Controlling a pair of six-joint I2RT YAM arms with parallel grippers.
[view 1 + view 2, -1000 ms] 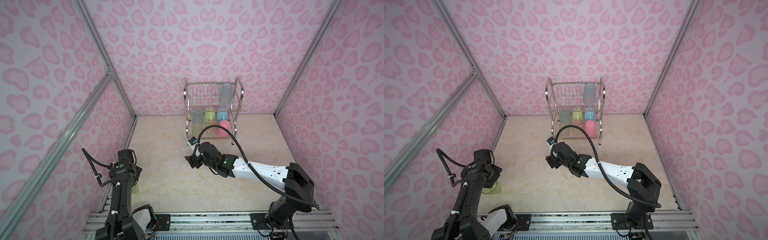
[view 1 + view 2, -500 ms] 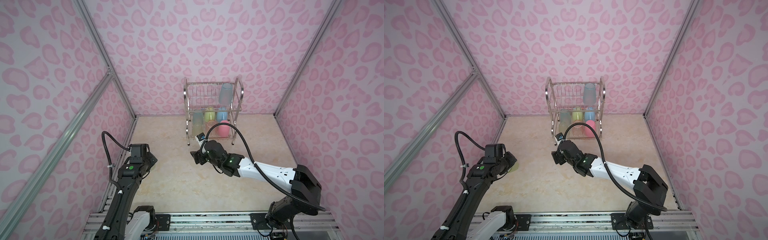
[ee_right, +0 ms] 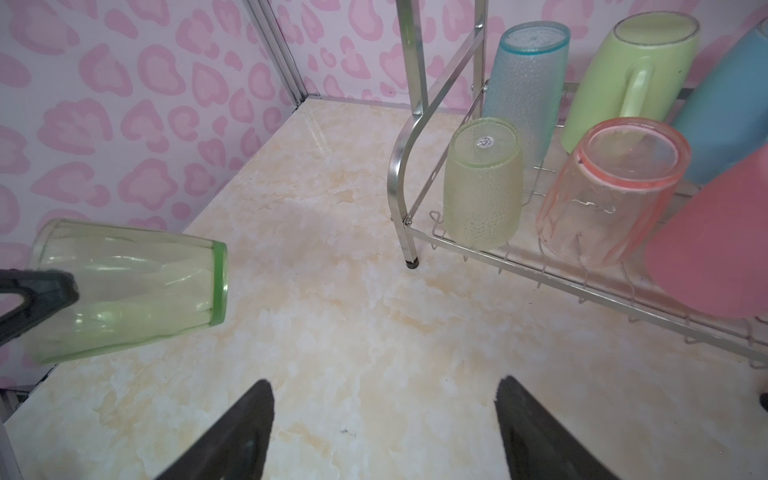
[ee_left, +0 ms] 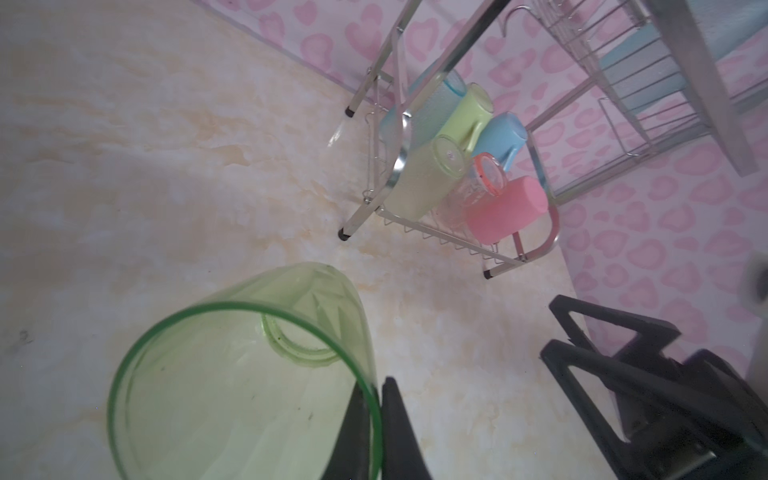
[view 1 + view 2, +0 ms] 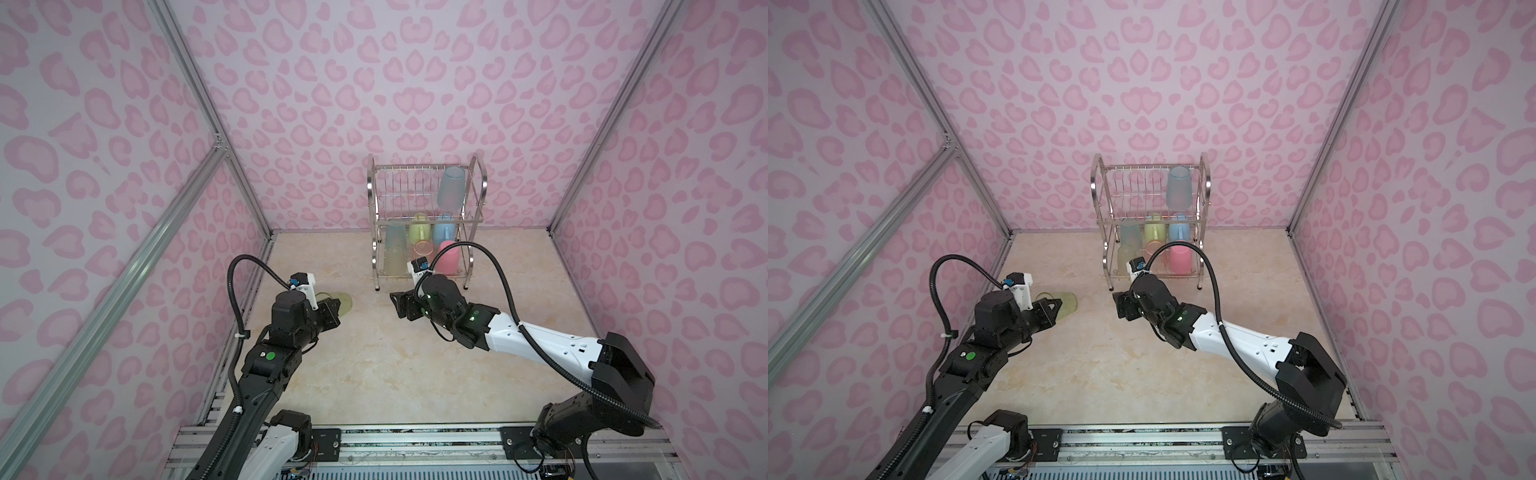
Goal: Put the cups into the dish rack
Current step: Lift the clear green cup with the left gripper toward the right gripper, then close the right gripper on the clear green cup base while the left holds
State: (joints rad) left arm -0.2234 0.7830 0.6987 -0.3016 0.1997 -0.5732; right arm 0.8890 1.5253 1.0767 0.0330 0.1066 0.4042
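Tabletop [image 5: 374,374]: dish rack [image 5: 483,183] holds seven cups [image 5: 449,257]; left pincer [image 5: 1057,306] grips tumbler [image 3: 133,286].

The left fingers [image 5: 1052,309] grip a green tumbler [image 5: 1065,302] lying sideways; the right fingers [image 5: 1121,305] gape empty, rack [image 5: 1133,187] just beyond them.

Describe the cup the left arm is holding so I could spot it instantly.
Start at the shiny wire dish rack by the back wall, then look left and nearer the camera to the left gripper. Pinched by its rim there is a clear green tumbler, tipped on its side. It is the only cup outside the rack; the others stand inside it.
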